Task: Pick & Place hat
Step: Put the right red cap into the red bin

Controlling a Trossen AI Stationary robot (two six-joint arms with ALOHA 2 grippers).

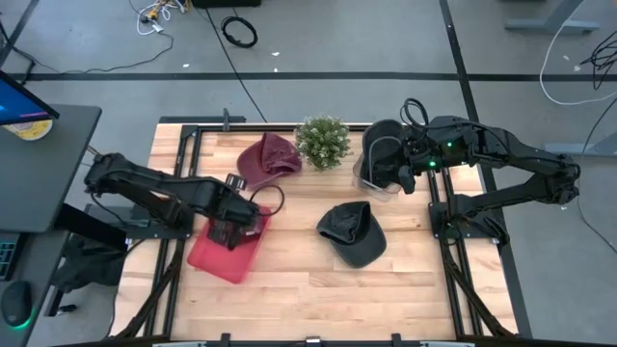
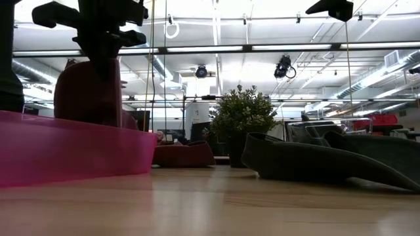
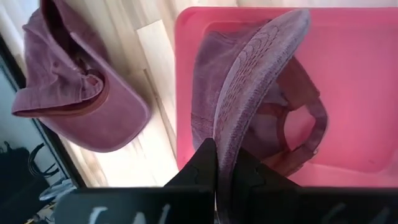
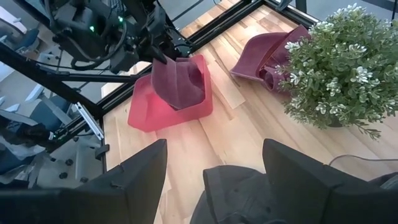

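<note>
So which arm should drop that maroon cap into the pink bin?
The left. Its gripper already pinches the maroon cap by the brim directly over the pink bin. The right gripper, open, hovers across the table.

Bright even overhead light; ceiling strip lights (image 2: 197, 48) glare; foreground tabletop (image 2: 210, 210) blurred.

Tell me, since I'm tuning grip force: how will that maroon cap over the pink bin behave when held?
Probably floppy: the maroon cap droops from the left gripper, shut on its brim. Likely light, hanging from one pinch over the pink bin.
</note>
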